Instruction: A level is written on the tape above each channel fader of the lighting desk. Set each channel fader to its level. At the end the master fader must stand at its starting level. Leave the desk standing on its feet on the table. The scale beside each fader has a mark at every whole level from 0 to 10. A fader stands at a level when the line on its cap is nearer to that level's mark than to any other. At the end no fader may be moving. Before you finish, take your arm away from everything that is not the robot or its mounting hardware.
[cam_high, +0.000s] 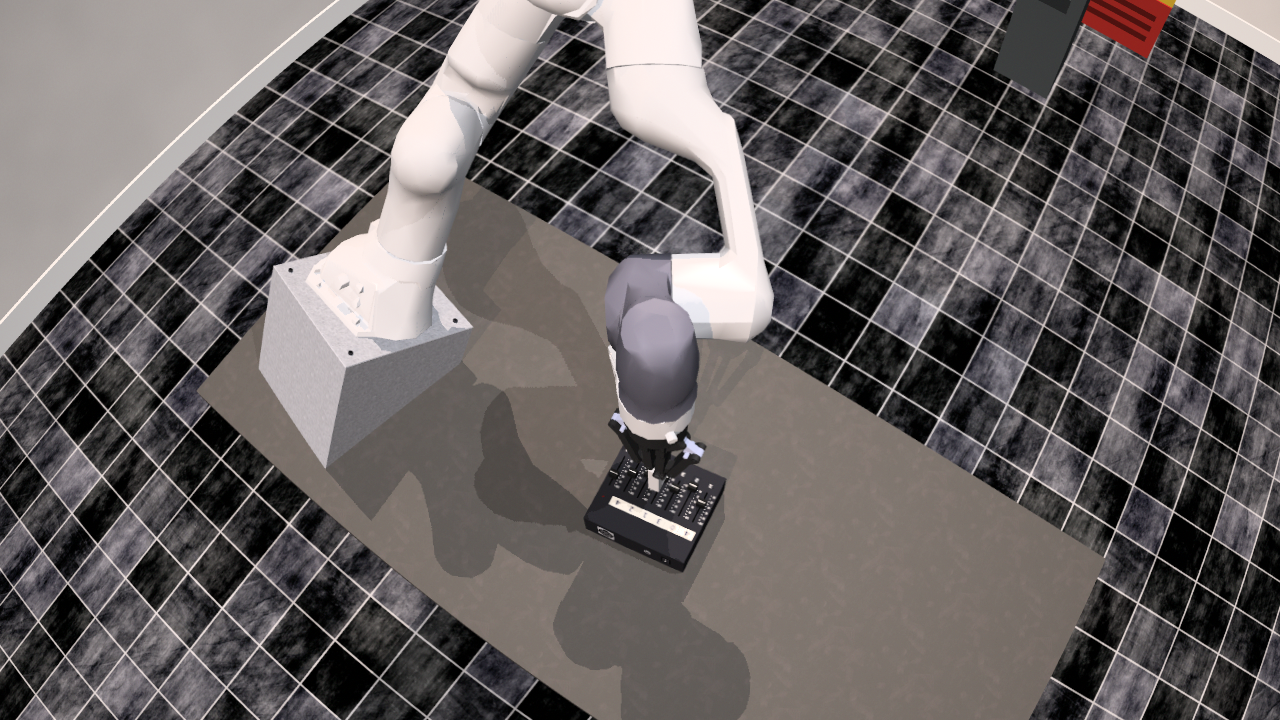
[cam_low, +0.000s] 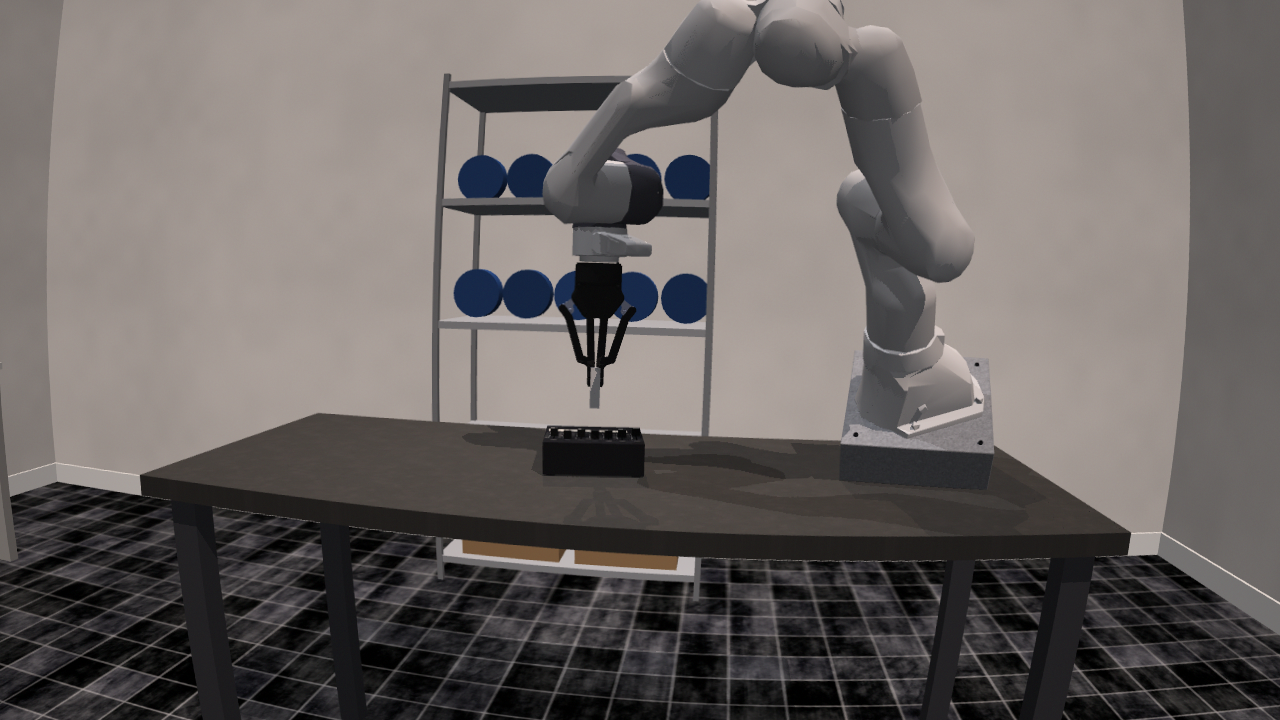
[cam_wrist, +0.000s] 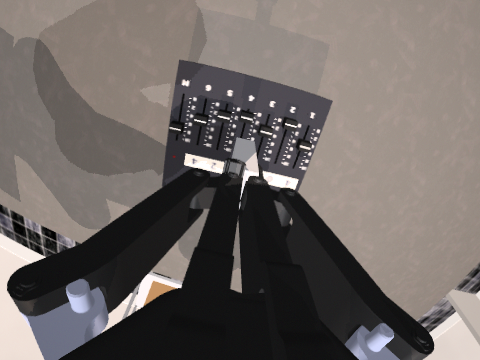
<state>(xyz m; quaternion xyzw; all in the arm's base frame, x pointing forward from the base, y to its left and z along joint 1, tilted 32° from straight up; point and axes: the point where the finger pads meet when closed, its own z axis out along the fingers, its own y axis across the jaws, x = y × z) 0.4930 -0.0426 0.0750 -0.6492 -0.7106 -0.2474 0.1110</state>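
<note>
The black lighting desk (cam_high: 640, 537) (cam_low: 592, 461) (cam_wrist: 200, 71) stands upright on the table. My gripper (cam_high: 654, 481) (cam_low: 594, 395) (cam_wrist: 241, 153) is shut and empty, its pale tips a little above the desk with a visible gap. In the wrist view the caps of master (cam_wrist: 175, 127), fader 6 (cam_wrist: 200, 120), fader 5 (cam_wrist: 224, 115), fader 4 (cam_wrist: 246, 116), fader 3 (cam_wrist: 266, 131), fader 2 (cam_wrist: 290, 123) and fader 1 (cam_wrist: 304, 145) show. The tips and fingers hide fader 4's lower scale and the middle of the tape (cam_high: 651, 518) (cam_wrist: 203, 162). Exact levels are too small to read surely.
The table (cam_high: 895, 555) (cam_low: 358, 474) carries the desk and the grey block (cam_high: 304, 376) (cam_low: 913, 465) under the arm's base. A shelf rack (cam_low: 440, 268) with blue round things stands behind the table.
</note>
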